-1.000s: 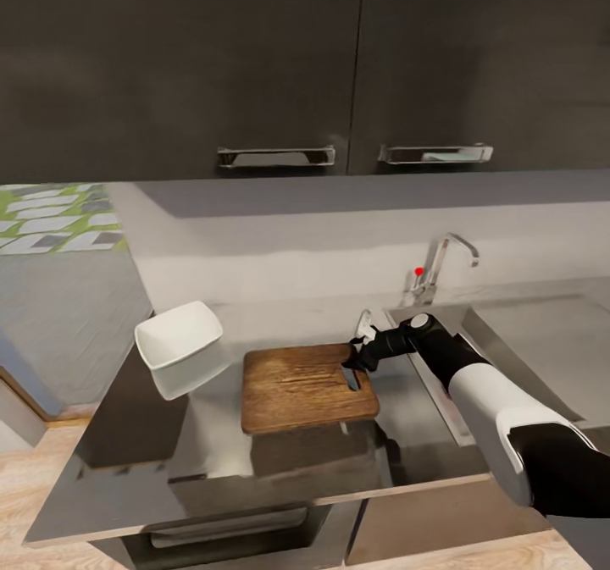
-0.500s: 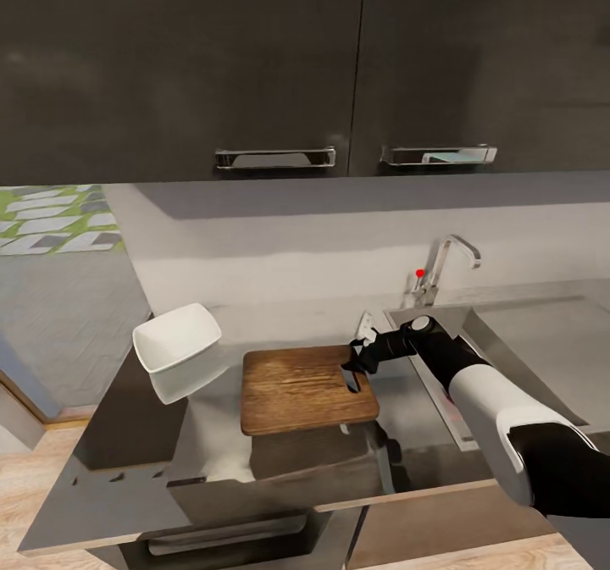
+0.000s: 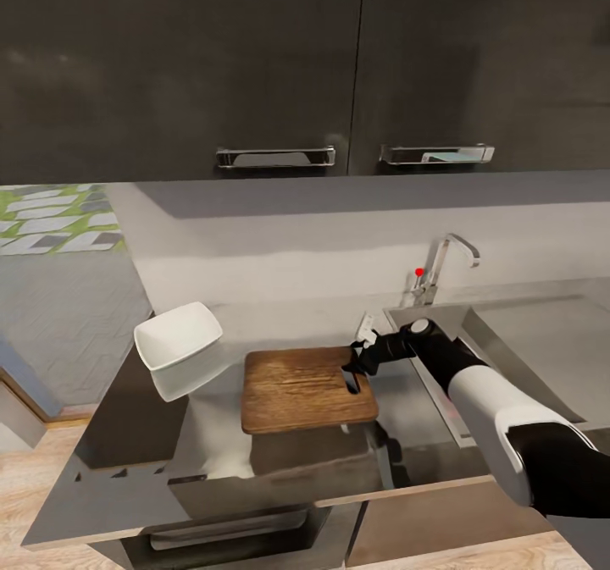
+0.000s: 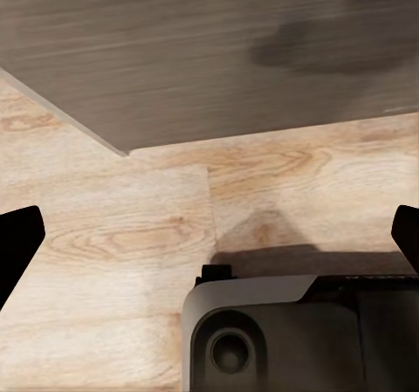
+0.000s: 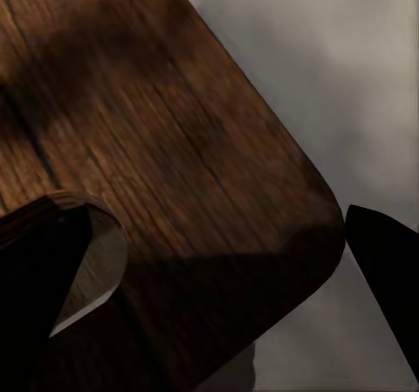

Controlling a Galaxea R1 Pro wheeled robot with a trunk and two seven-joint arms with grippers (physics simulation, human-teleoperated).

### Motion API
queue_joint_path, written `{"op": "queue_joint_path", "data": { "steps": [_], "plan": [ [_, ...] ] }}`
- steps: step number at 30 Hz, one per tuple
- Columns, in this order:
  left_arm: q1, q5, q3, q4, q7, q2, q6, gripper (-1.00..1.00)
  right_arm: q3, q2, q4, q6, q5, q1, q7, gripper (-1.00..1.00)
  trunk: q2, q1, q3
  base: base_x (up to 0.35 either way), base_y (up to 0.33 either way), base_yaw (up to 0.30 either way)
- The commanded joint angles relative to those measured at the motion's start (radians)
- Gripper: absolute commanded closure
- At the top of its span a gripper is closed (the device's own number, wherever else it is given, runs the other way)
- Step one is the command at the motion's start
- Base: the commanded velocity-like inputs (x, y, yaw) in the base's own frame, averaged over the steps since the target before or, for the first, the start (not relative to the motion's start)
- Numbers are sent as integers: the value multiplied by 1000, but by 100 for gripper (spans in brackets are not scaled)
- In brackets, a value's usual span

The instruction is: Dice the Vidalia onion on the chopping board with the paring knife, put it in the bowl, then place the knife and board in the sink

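At the table's left end, bowl: the white bowl (image 3: 178, 345) sits on the grey table (image 3: 280, 316), well apart from the sink. What I can see of its inside is plain white.
Left tool: the left tool (image 4: 209, 235) hangs released, jaws wide with nothing between them, low over the pale wood floor (image 4: 105, 226).
Chopping board: the chopping board (image 3: 307, 388) is held just above the table between the bowl and the sink, its slotted handle end toward the sink. Its top looks bare.
Right tool: the right tool (image 3: 354, 367) is over the board's handle end. The wrist view has its fingers (image 5: 384, 270) spread apart with the board's rounded corner between them. I judge it clenched on the board.
Small pale object: this object (image 3: 366, 326) stands just behind the right tool, and I cannot tell what it is.
Sink: the sink (image 3: 508, 333) is at the right, with the chrome tap (image 3: 440, 265) and its red dot behind.
Progress: cutting seems over, since the arm is holding the board. The board is not yet in the sink. I cannot tell where the onion and the paring knife are.
Surface: glossy, reflective and level, with a free path from board to basin.
Room: dark upper cabinets (image 3: 254, 62) hang over a pale wall, with wood flooring below.
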Motion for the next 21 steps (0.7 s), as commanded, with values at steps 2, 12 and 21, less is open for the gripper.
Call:
{"op": "queue_joint_path", "data": {
  "steps": [2, 12, 21],
  "plan": [
    [0, 0, 0, -1, 0, 0, -2, -100, 0, 1, 5, 5, 1, 0, -6, 100, -2, 1, -2, 0, 0, 0],
    [0, 0, 0, 0, 0, 0, -2, -100, 1, 2, 46, 5, 1, 0, -65, 100, -2, 1, -2, 0, 0, 0],
    [0, 0, 0, 0, 0, 0, -2, -100, 3, 5, 58, 5, 0, 0, -89, 100, -2, 1, -2, 0, 0, 0]
  ]
}}
